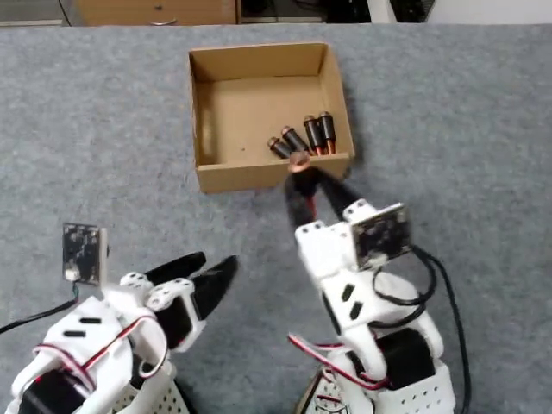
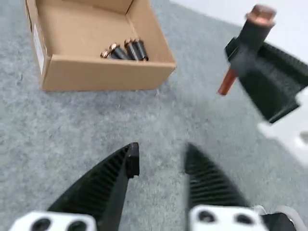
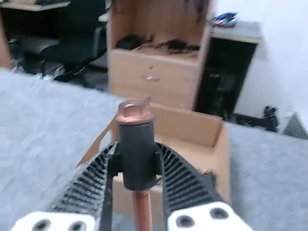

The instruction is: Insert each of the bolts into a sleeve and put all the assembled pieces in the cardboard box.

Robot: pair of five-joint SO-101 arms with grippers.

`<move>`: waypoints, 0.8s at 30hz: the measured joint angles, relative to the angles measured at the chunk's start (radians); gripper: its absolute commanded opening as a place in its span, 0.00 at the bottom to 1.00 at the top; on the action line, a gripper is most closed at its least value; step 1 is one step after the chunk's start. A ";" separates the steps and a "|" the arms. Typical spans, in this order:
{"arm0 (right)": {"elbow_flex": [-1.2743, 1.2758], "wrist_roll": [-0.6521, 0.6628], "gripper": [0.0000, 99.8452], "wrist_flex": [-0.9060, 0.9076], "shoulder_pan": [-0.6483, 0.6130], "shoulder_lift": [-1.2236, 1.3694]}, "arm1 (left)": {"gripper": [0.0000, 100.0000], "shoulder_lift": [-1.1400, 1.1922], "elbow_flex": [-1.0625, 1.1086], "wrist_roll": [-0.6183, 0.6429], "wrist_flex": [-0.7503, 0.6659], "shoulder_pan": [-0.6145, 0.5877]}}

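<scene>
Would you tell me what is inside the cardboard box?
Four assembled pieces lie in the cardboard box's near right corner; the right arm's held piece covers some rim there.

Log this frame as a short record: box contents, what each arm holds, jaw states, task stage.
cardboard box: open-topped, on the grey table, ahead of both arms
in box: four assembled pieces, lying in the corner nearest the right arm
right gripper: jaws shut on a bolt-in-sleeve piece, bolt head up, by the box's near wall
left gripper: jaws open, empty, over bare table
task stage: held piece not yet in the box
</scene>
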 measured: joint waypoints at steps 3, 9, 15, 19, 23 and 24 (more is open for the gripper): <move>-0.115 0.000 0.00 -0.049 0.049 0.126 | 0.02 -0.028 0.002 0.000 0.005 0.000; -0.410 0.000 0.00 -0.091 0.118 0.493 | 0.02 -0.031 0.063 0.000 0.031 -0.060; -0.743 0.000 0.00 -0.092 0.147 0.905 | 0.02 -0.037 0.094 0.000 0.034 -0.103; -0.950 0.000 0.00 -0.080 0.147 1.165 | 0.02 -0.037 0.107 0.000 0.034 -0.110; -1.163 0.000 0.00 0.021 0.147 1.421 | 0.02 -0.037 0.117 0.000 0.034 -0.110; -1.214 0.000 0.00 0.057 0.147 1.488 | 0.02 -0.037 0.118 0.000 0.034 -0.110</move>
